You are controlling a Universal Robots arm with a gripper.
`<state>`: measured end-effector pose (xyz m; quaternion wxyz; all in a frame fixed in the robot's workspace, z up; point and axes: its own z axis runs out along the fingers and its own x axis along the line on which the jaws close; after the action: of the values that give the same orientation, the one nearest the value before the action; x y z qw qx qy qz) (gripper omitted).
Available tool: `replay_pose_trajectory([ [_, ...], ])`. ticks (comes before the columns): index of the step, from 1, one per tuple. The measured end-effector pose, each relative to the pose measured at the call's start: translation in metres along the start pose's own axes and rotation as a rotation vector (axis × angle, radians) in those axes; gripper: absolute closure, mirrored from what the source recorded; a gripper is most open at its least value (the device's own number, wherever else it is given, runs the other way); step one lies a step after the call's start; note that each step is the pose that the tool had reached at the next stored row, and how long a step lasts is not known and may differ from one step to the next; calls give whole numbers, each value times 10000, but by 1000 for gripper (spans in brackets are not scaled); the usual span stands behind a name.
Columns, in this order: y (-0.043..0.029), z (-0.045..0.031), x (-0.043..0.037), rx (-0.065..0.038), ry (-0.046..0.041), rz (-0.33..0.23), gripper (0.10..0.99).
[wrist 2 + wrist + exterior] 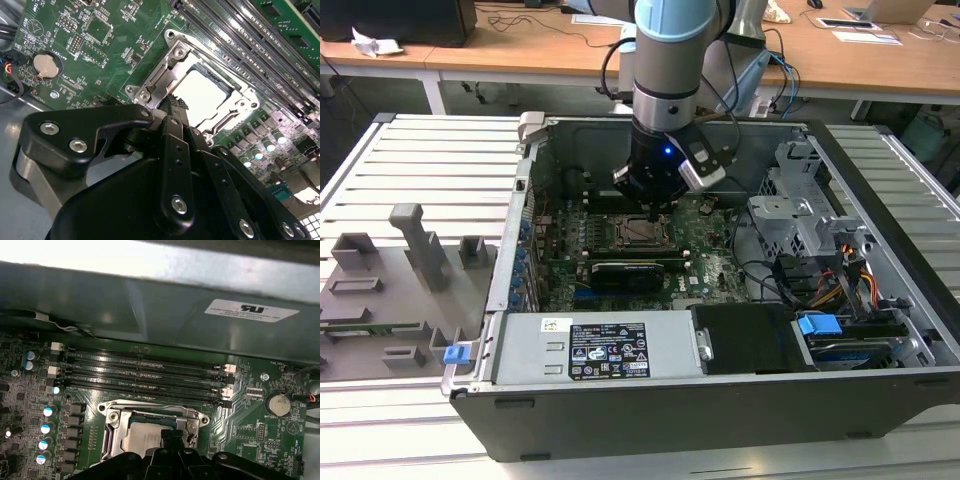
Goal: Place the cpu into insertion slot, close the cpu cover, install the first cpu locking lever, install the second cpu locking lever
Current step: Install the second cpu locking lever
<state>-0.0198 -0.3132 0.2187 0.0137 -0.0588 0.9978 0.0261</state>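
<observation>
The cpu [202, 95] sits flat in the insertion slot [235, 92], its pale metal top showing bright through the square opening, so by the look of it the placing is done. Around it lies the cpu cover [165, 75], and in both wrist views the silvery frame looks down over the chip's edges rather than standing up, though I can't tell whether it is fully seated. The locking levers are hard to pick out along the socket's sides, so whether either is latched I can't tell; I'd judge that part still open.

The gripper [176, 104] hangs right over the socket's edge, its fingers [174, 150] drawn tight together with nothing between them, the tip just beside the cover's frame. In the exterior view the gripper [651, 208] stands over the green motherboard [710, 260] inside the open computer case [650, 400], just above the socket.
</observation>
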Motion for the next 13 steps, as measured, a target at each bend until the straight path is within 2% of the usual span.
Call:
replay_pose_trajectory([
  [5,-4,-7,0,30,5,-2,976],
  [7,-4,-32,-1,58,8,-3,976],
  [13,7,-235,-7,221,27,-6,976],
])
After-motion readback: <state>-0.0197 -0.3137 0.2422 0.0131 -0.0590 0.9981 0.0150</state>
